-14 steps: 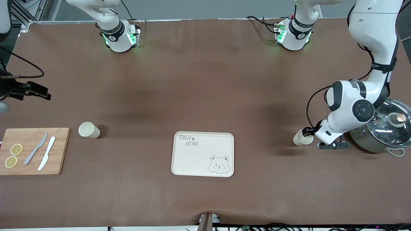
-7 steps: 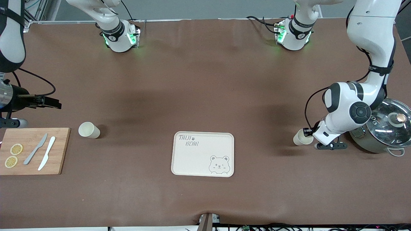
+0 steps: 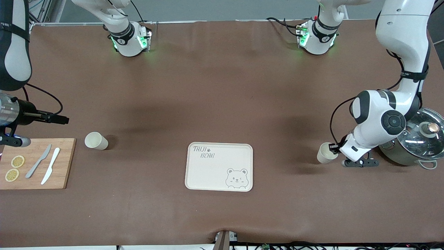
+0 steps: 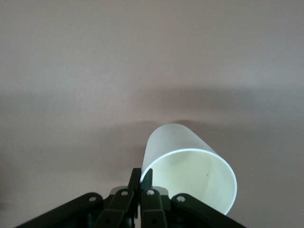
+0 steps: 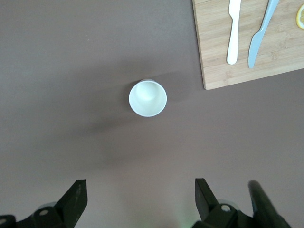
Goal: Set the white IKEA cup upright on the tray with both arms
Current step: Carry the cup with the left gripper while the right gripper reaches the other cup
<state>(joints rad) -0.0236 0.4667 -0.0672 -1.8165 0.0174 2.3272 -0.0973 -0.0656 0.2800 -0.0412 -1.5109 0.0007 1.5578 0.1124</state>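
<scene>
The cream tray (image 3: 211, 173) with "TAIJI BEAR" lettering and a bear face lies mid-table with nothing on it. My left gripper (image 3: 333, 148) is shut on the rim of a white cup (image 3: 324, 154) at the left arm's end of the table. In the left wrist view its fingers (image 4: 141, 176) pinch the rim of this cup (image 4: 180, 142), which is tilted with its mouth toward the gripper. A second white cup (image 3: 96, 141) stands upright beside the cutting board. My right gripper (image 3: 60, 119) is open and empty, in the air above that cup (image 5: 147, 98).
A wooden cutting board (image 3: 66, 163) with two knives and two lemon slices lies at the right arm's end; it also shows in the right wrist view (image 5: 213, 71). A steel pot with a glass lid (image 3: 416, 140) stands close beside the left arm's wrist.
The right arm has swung in over the table toward the second cup. The left gripper with its cup has shifted slightly nearer the front camera.
</scene>
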